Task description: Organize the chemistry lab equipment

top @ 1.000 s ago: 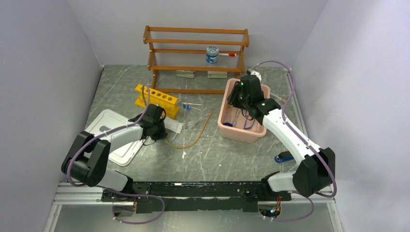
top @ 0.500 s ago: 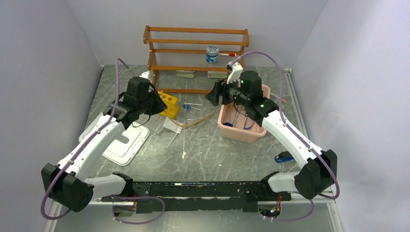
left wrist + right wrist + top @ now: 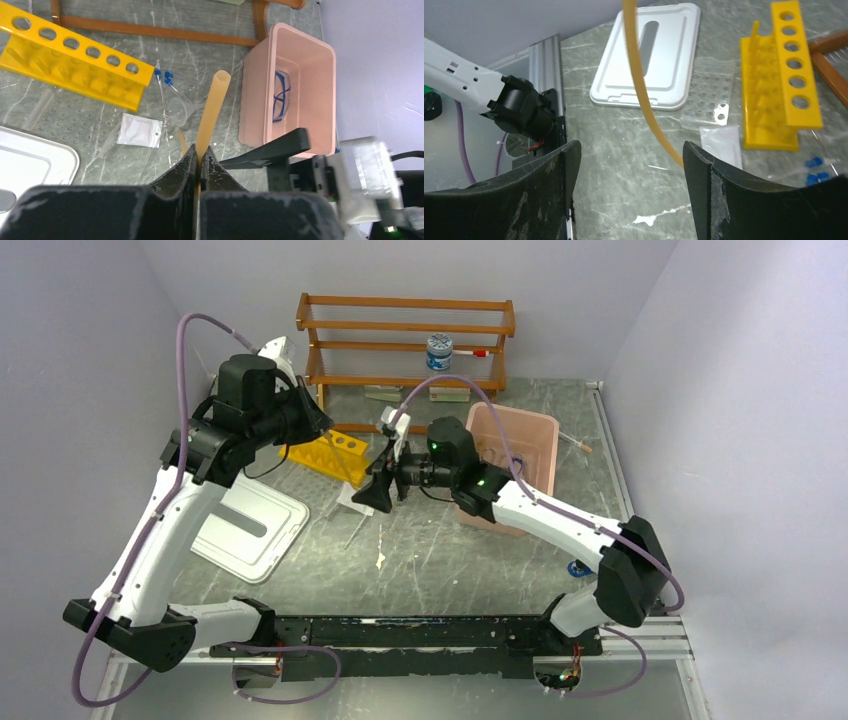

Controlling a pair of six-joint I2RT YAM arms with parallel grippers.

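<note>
Rubber hose (image 3: 212, 115) up in the air, looks like a handoff

Our left hand (image 3: 200, 156) is clamped tight on the hose above the counter (image 3: 430, 560). Our right hand (image 3: 628, 147), at the yellow rack's (image 3: 325, 452) 4 o'clock, is spread wide around it. If we close off-centre, the floppy hose could slip or swing away.

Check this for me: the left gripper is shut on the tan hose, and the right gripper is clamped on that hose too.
One part is wrong. The left gripper is shut on the tan hose, but the right gripper is not clamped on it. The right wrist view shows its jaws wide apart, with the hose running through the gap ungripped.
</note>
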